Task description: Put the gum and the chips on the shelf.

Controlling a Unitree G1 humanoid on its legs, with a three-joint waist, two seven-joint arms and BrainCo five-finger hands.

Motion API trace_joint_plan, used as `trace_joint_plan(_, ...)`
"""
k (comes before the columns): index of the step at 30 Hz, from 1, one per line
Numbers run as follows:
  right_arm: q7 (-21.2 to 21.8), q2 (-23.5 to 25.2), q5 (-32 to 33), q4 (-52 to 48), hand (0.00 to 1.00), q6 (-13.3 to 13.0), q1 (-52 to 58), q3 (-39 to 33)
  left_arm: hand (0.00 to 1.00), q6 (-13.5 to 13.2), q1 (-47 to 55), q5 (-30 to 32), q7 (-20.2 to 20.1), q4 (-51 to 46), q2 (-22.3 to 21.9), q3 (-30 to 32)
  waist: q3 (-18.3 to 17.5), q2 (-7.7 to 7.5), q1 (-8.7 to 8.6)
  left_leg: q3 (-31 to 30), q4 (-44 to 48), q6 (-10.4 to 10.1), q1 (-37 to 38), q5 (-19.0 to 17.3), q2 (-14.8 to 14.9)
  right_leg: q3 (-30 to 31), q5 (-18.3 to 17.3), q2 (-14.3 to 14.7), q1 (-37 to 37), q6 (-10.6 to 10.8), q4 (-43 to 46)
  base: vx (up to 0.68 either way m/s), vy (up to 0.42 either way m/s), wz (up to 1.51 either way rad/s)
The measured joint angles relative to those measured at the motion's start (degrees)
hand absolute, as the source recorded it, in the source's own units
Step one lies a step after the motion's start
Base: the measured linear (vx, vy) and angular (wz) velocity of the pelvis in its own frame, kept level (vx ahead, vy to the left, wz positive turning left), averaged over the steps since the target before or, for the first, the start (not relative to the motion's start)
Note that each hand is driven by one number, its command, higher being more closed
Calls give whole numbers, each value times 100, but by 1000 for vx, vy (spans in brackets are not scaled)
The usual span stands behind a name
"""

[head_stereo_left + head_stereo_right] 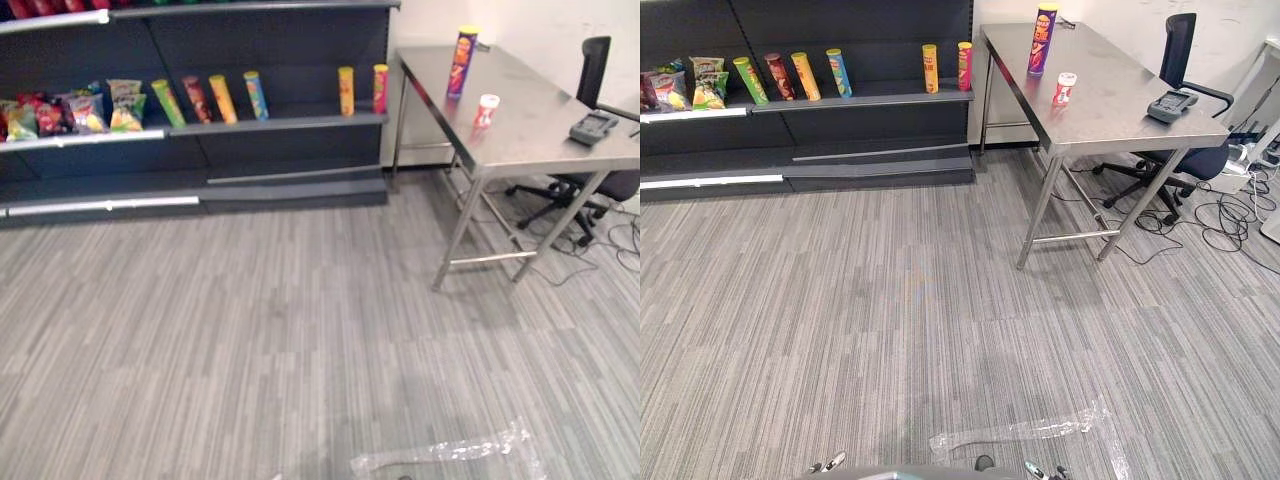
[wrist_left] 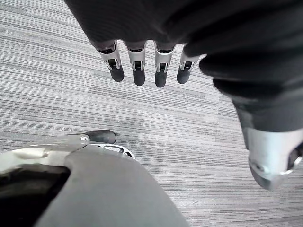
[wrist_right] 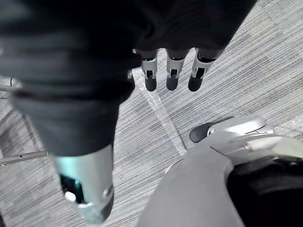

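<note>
Gum, in a small white-and-red tub (image 1: 486,110), stands on the steel table (image 1: 540,135) to my right. The tall purple chips can (image 1: 462,62) stands upright on the same table, further back and near the gum tub but not touching it. A dark keypad device (image 1: 594,127) lies near the table's right edge, by its near end, with a black office chair (image 1: 594,70) beyond it.

The dark shelf unit (image 1: 290,122) runs along the wall ahead and to my left, its end just beside the table. A row of chip cans (image 1: 223,99) leans or stands on its middle board, and snack bags (image 1: 85,112) sit at the left end.

My left hand (image 2: 138,61) hangs over the grey carpet (image 1: 250,340), fingers straight and spread from the thumb, holding nothing. My right hand (image 3: 171,71) hangs the same way, loose and empty, above a clear plastic strip (image 1: 440,452) lying on the carpet. Both hands are well apart from the table and the shelf.
</note>
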Motion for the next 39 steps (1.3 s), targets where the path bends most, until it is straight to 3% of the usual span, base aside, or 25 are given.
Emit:
trace_joint_plan(5, -7, 6, -4, 3, 0, -56, -90, -19, 0, -17, -89, -1, 0, 4, -11, -3, 84, 14, 8, 141, 0, -97, 94, -62, 8, 11, 21, 4, 85, 35, -54, 24, -10, -9)
trace_joint_plan(33, -165, 69, -14, -6, 0, -54, -90, -197, 0, -48, -122, 0, 9, 11, -10, -21, 158, 5, 49, 255, -23, -34, 145, -20, 16, -89, 78, 14, 266, 27, -335, -14, -29, 0)
trace_joint_plan(37, -158, 12, 15, -15, 0, -53, -230, -205, 0, -44, -173, 0, 22, 9, -9, -28, 237, 33, -15, 197, -20, -110, -32, 69, 62, -199, 39, 18, -56, 54, 34, -54, -39, 8)
trace_joint_plan(39, -148, 36, 108, -21, 0, -59, -375, -258, 0, -41, -249, -5, 30, 2, 23, -17, 383, -19, -69, 147, -20, -102, -132, 90, 53, -200, -166, -16, -324, -30, 421, -77, -23, 7)
